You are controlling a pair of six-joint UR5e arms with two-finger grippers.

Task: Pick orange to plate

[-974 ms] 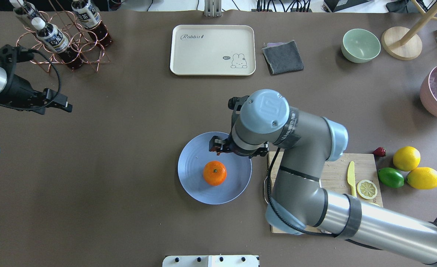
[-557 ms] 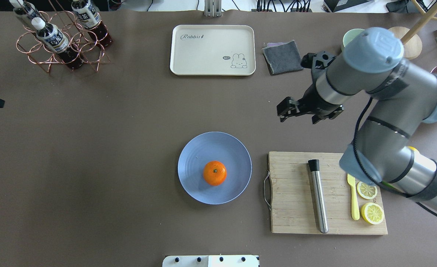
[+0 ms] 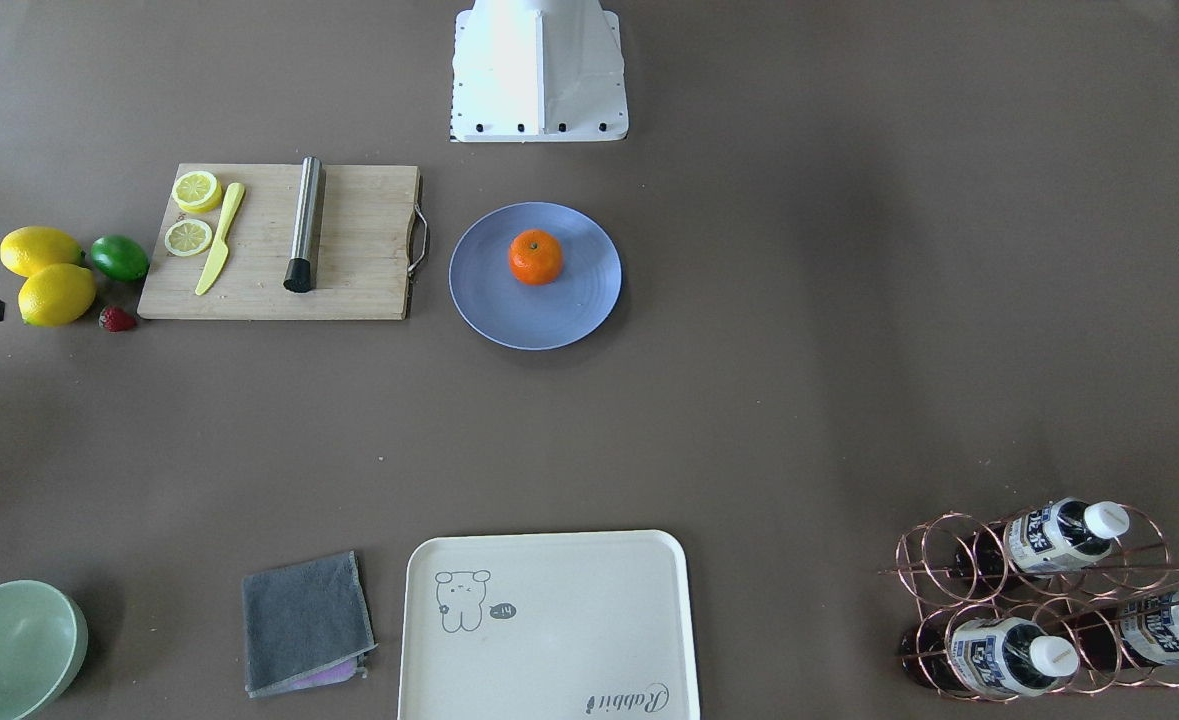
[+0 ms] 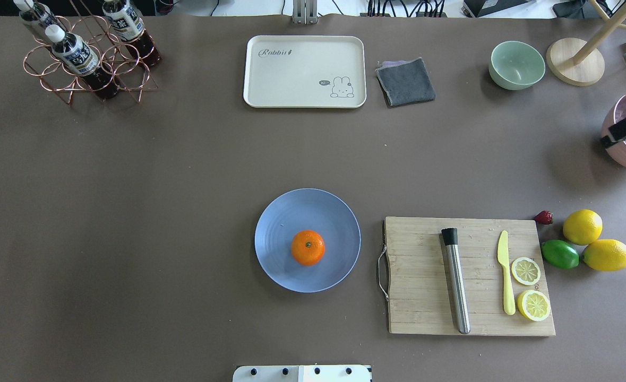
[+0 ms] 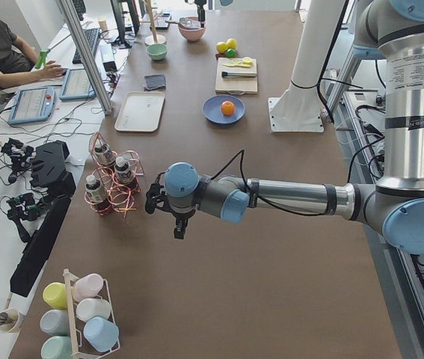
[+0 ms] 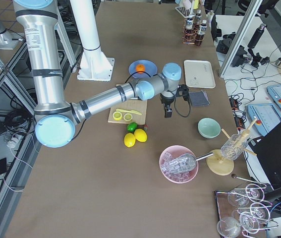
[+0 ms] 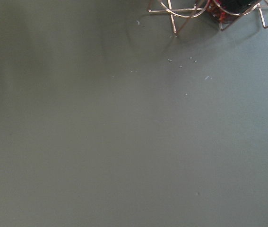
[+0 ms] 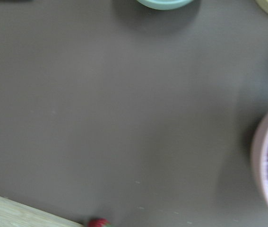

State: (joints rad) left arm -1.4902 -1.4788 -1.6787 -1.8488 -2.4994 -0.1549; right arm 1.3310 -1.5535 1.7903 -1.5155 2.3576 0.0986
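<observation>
1. Orange point(image 4: 308, 248): rests on the blue plate point(image 4: 286, 273), a little off its centre, stem dimple up, well apart from both claws.
2. Right claw point(image 6: 168, 112): hangs above bare table beside the pink bowl point(image 4: 623, 159), with the plate far off to its left. It is wide open.
3. Left claw point(image 5: 179, 228): hangs above bare table near the copper bottle rack point(image 5: 114, 196). It is wide open.

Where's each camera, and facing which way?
Front: across table, looking down; base at top.
Overhead: from behind, looking down; right tool at edge.
Left side: table's end; left arm near.
Right side: other end; right arm near.
Left wrist: down at rack; no body.
Right wrist: down at bare table; no body.
Front, overhead share orange, plate.
</observation>
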